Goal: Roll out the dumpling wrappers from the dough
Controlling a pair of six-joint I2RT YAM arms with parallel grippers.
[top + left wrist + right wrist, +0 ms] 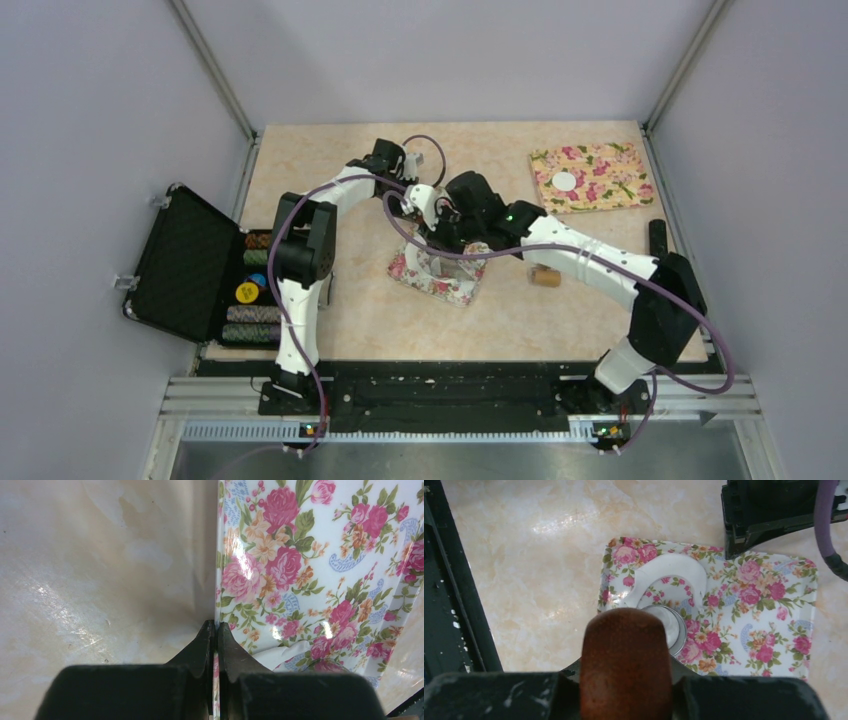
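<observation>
The dough (674,572) lies flattened on the near mat (764,605) with a round piece cut out. The right pincer (626,690) clamps a wooden-handled cutter (634,640) at its edge, and the left pincer (216,635) pinches the mat's rim. One wrapper (565,181) rests on the far mat (610,170); more seemingly remain.

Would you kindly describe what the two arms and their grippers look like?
The left arm and right arm have white links with black joints; a purple cable loops along each. A green light glows near the right wrist. The left gripper and right gripper have black fingers.
</observation>
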